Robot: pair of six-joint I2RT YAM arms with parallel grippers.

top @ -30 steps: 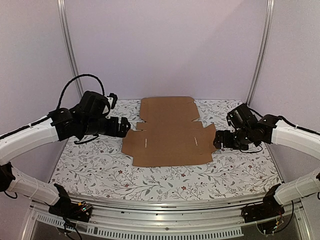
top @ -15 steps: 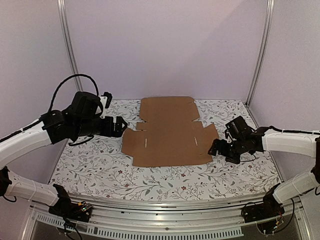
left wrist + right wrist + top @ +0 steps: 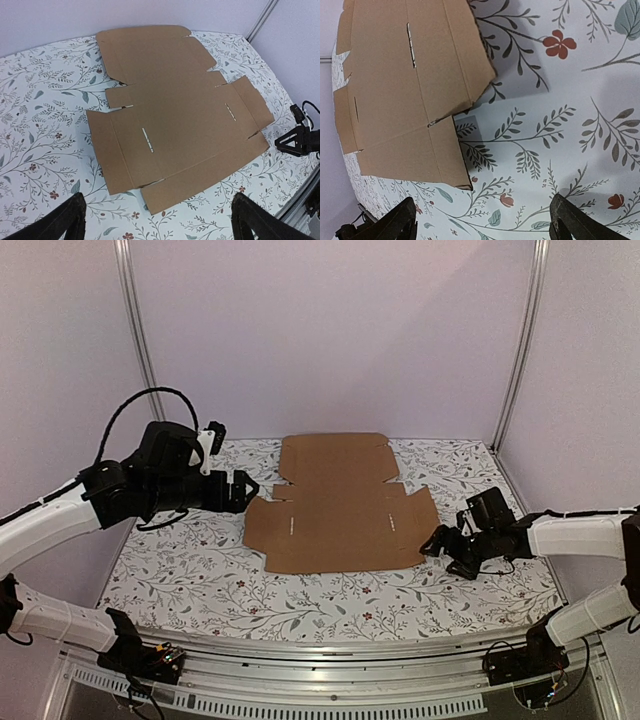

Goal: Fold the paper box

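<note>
- Two tools, both spread wide and empty.
- Lower right of the top view: right tool [image 3: 433,542] low over the flowered tabletop [image 3: 190,575], near the right edge of the paper box [image 3: 340,508].
- Mid-frame: paper box lies flat and unfolded.
- Left of centre: left tool [image 3: 243,490] hovers just beside its left flap.

The top view looks down from above and behind the arm bases [image 3: 140,655] toward the back wall [image 3: 330,330] — the whole table [image 3: 330,605] and box [image 3: 335,505] are in frame. The left wrist view looks rightward from mid height, across the entire box to the right gripper [image 3: 290,142]. The right wrist view hangs low and close — it looks across the box from its right edge, which all three views share.
</note>
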